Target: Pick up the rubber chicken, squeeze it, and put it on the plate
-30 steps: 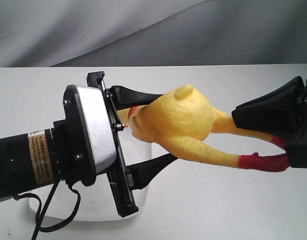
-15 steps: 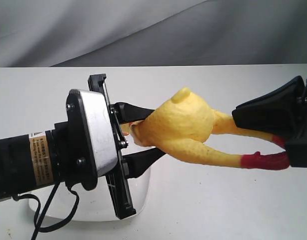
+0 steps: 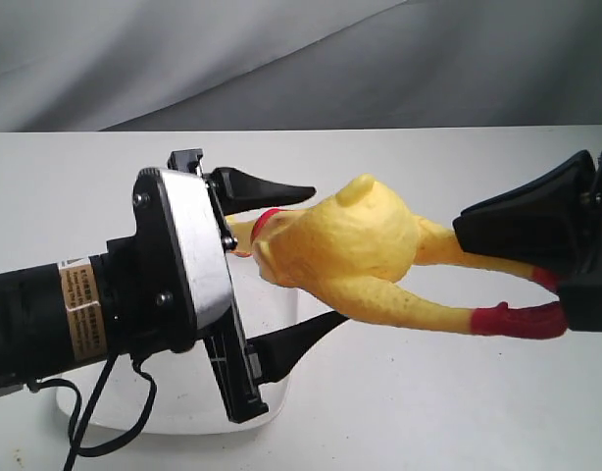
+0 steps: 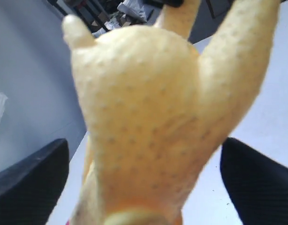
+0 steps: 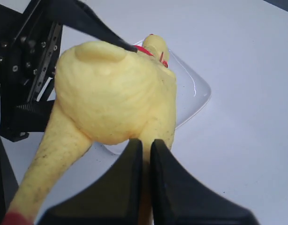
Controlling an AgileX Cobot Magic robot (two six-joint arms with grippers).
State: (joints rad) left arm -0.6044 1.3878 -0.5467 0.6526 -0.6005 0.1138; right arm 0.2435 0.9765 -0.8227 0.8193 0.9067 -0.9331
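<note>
The yellow rubber chicken (image 3: 350,245) hangs lying level in the air, its red collar toward the left arm and its red feet toward the right arm. My right gripper (image 3: 460,228) is shut on one of its legs; in the right wrist view its jaws (image 5: 146,145) pinch the yellow leg just below the plump body (image 5: 111,98). My left gripper (image 3: 321,255) is open, with one black finger on either side of the body (image 4: 144,122) and a gap on each side. The glossy white plate (image 3: 174,420) lies on the table below, mostly hidden by the left arm.
A white tabletop (image 3: 458,412) stretches under both arms, with a grey cloth backdrop (image 3: 301,59) behind it. The left arm's black wrist and silver plate (image 3: 183,255) fill the left foreground. The plate's rim (image 5: 191,93) shows under the chicken.
The left jaws closed in on the chicken's body half a second ago, pressing it, and have now spread apart again. The right gripper kept its hold on the leg.
</note>
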